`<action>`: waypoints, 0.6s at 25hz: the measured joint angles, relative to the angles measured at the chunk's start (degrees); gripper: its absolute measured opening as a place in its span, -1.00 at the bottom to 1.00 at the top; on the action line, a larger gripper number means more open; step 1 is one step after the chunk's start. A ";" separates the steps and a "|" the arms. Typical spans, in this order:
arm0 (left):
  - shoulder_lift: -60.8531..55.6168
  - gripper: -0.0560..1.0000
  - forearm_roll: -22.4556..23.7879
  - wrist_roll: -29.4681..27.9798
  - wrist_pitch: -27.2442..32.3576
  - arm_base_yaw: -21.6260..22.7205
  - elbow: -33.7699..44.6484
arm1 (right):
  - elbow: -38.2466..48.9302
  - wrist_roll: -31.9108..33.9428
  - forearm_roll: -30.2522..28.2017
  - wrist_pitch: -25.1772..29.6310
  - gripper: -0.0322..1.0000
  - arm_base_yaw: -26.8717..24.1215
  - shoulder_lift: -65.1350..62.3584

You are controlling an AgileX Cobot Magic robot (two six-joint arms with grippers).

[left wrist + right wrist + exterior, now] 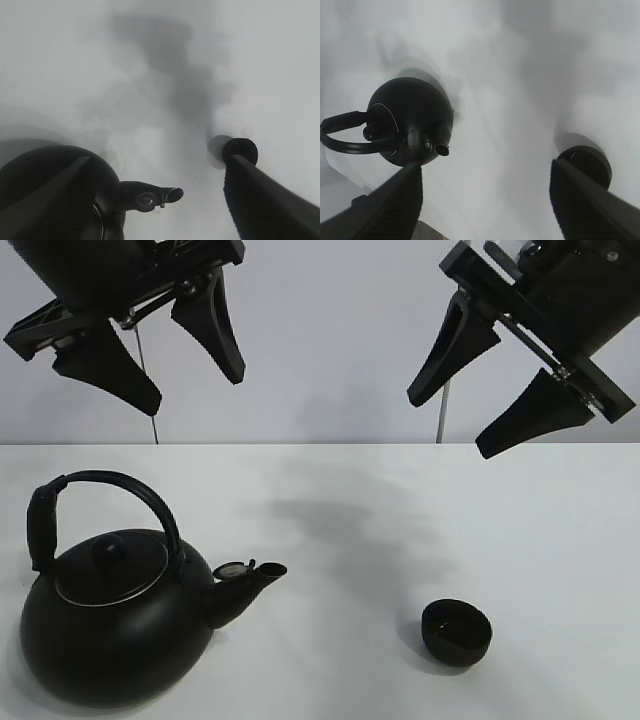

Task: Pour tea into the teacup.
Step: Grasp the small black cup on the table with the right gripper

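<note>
The teacup (456, 631) (240, 150) (587, 165) is a small matte black cup, low, round and bowl-like, with no handle. It stands upright, mouth up, on the white counter (400, 490), toward the front right in the high view. It is well apart from the kettle (115, 640) on the left, whose spout (255, 580) points roughly its way. Its inside is too dark to show whether it holds anything.

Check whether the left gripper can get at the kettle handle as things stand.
Probably yes. The left gripper hangs open on the side of the kettle, whose handle arches upright with nothing over it. The teacup sits well off to the side.
</note>
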 joint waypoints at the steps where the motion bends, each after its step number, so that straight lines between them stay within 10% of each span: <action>1: 0.00 0.10 0.00 0.00 0.00 0.00 0.00 | 0.00 0.00 0.00 0.00 0.02 0.00 0.00; 15: 0.00 0.10 0.00 0.00 0.00 0.00 0.00 | 0.00 -5.25 -0.83 -0.57 0.02 0.00 0.00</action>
